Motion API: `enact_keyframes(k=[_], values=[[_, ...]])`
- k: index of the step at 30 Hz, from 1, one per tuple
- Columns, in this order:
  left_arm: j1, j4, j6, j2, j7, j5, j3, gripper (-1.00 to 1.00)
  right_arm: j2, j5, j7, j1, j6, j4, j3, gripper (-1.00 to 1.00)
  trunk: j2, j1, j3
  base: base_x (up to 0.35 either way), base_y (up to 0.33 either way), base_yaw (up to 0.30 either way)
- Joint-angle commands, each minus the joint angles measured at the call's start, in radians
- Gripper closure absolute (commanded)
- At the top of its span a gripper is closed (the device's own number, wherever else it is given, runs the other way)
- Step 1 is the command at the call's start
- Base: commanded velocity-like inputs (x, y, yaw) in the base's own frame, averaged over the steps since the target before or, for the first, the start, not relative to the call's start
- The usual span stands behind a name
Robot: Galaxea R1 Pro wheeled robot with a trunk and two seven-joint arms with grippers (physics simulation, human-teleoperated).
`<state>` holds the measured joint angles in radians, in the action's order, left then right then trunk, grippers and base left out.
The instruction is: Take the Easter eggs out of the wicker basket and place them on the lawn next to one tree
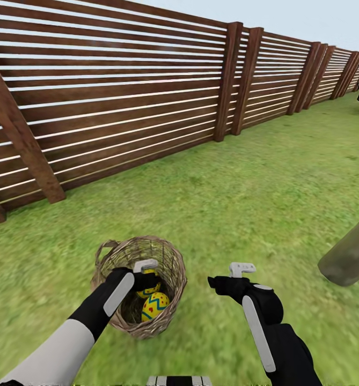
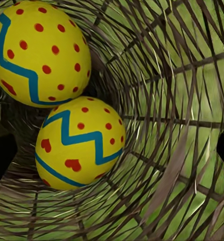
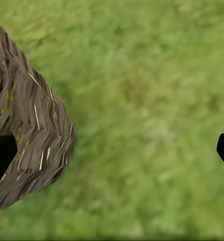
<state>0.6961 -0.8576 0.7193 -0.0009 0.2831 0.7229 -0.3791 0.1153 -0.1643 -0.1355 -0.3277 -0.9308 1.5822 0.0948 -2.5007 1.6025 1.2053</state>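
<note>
Left gripper (image 1: 147, 274) inside round brown wicker basket (image 1: 171, 256), fingers apart; two yellow zigzag-banded eggs (image 2: 79, 143) visible inside; none placed; right gripper (image 1: 238, 274) fingers apart, over lawn (image 1: 265, 193).

From the head camera we look forward and down over both arms across the mottled green grass lawn (image 1: 265, 182), with the brown horizontal-slat wooden fence (image 1: 120, 91) running off into the distance on the left and the small round brown open-weave wicker basket (image 1: 171, 265) close below us. From the left wrist camera we look straight into that basket at very close range, its woven wall (image 2: 172, 100) wrapping round us and grass showing through the gaps. From the right wrist camera we face down at the grass (image 3: 152, 110) from nearby, with the basket's outer side (image 3: 31, 135) at one edge. All three views share the basket and the surrounding lawn.
</note>
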Motion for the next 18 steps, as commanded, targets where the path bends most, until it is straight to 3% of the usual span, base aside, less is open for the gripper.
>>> enact_keyframes(k=[1,10,14,18], values=[[0.001,0.001,0.002,-0.001,0.010,0.010,-0.002,-1.00,0.000,-0.011,-0.010,-0.001,-0.003,0.001,0.001,-1.00,-0.001,0.000,0.005,0.000,0.000,0.000],[0.005,0.007,0.003,0.000,0.009,0.011,-0.001,-1.00,0.000,-0.011,-0.010,-0.001,-0.003,0.001,0.000,-1.00,-0.003,0.004,0.040,0.000,0.000,0.000],[0.005,0.007,0.004,0.002,0.010,0.011,0.000,-1.00,0.000,-0.011,-0.010,-0.001,-0.003,0.001,0.000,-1.00,-0.003,0.004,0.040,0.000,0.000,0.000],[0.005,0.006,0.004,0.002,0.010,0.011,0.000,-1.00,0.000,-0.011,-0.010,-0.001,-0.003,0.001,0.000,-1.00,-0.004,0.006,0.055,0.000,0.000,0.000]])
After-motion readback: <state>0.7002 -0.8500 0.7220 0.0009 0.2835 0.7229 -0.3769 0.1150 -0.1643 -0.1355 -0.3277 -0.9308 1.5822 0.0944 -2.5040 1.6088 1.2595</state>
